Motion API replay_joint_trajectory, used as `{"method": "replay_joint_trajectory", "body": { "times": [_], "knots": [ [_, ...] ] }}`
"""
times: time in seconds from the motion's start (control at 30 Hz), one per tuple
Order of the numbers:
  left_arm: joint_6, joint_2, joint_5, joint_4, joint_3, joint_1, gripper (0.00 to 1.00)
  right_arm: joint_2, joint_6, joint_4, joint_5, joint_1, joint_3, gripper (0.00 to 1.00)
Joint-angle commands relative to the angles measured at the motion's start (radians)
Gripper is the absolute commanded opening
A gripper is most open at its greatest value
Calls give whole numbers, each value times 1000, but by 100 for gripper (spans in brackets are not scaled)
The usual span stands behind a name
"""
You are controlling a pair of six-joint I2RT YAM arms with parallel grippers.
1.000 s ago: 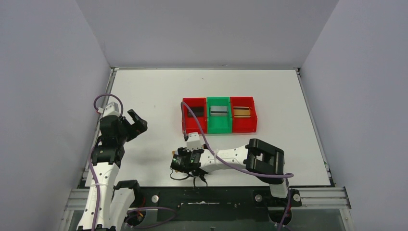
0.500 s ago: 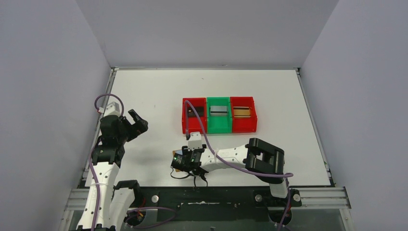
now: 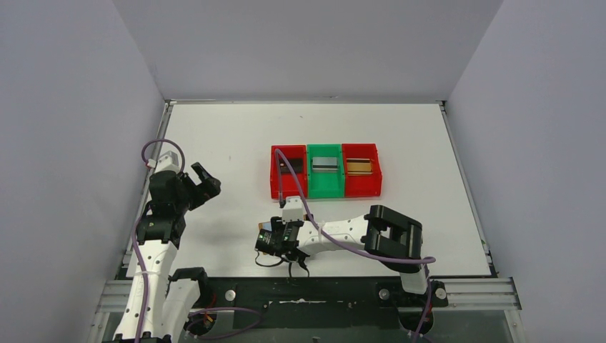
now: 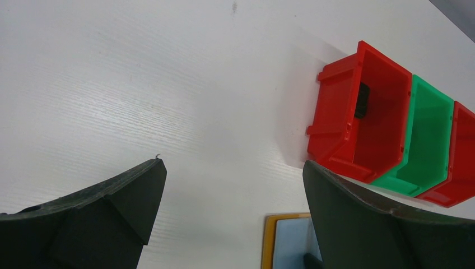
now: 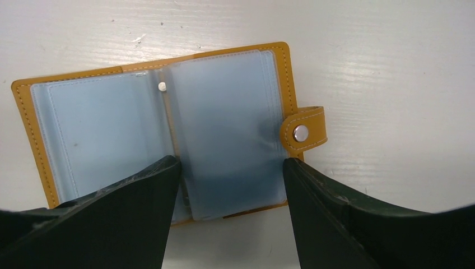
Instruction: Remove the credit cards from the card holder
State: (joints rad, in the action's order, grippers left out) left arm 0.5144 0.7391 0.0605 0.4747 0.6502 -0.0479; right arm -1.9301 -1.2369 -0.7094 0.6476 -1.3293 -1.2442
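Observation:
The card holder (image 5: 168, 117) lies open on the white table, mustard leather with pale blue-grey pockets and a snap tab (image 5: 302, 133) on its right. No card shows in its pockets. My right gripper (image 5: 229, 168) is open just above it, its fingers either side of the right-hand pocket leaf. In the top view the right gripper (image 3: 275, 241) hides most of the holder. The black card (image 3: 289, 166), silver-grey card (image 3: 325, 163) and gold-brown card (image 3: 359, 166) lie in the bins. My left gripper (image 3: 200, 182) is open and empty over bare table at the left; the holder's corner shows in its view (image 4: 285, 241).
Three joined bins stand mid-table: a red bin (image 3: 277, 184), a green bin (image 3: 325, 187) and a red bin (image 3: 361, 187). The left wrist view shows the near red bin (image 4: 336, 129) with the black card (image 4: 363, 101) inside. Grey walls surround the table.
My right gripper has shifted slightly to the right over the card holder. The left arm has barely moved.

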Motion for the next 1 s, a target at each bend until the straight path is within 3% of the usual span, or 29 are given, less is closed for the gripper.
{"method": "replay_joint_trajectory", "body": {
  "times": [0.0,0.17,0.47,0.53,0.67,0.8,0.9,0.97],
  "knots": [
    [-16,-6,14,-48,11,2,96,-21,-8,-38,52,-6,-16,72],
    [-16,-3,20,-50,11,3,96,-14,-15,-13,46,0,14,77],
    [-17,1,25,-51,11,9,96,48,6,245,-68,10,174,59],
    [-17,3,27,-51,11,10,96,42,-12,207,-44,-4,152,53],
    [-19,5,37,-52,11,11,96,32,-106,4,61,-55,54,51],
    [-19,-6,40,-55,11,13,96,20,-299,-204,119,-101,11,46],
    [-20,-8,55,-62,-14,14,96,30,-420,-302,136,-129,17,47],
    [-24,-3,71,-65,-15,14,96,56,-450,-322,148,-142,19,58]
  ]
}}
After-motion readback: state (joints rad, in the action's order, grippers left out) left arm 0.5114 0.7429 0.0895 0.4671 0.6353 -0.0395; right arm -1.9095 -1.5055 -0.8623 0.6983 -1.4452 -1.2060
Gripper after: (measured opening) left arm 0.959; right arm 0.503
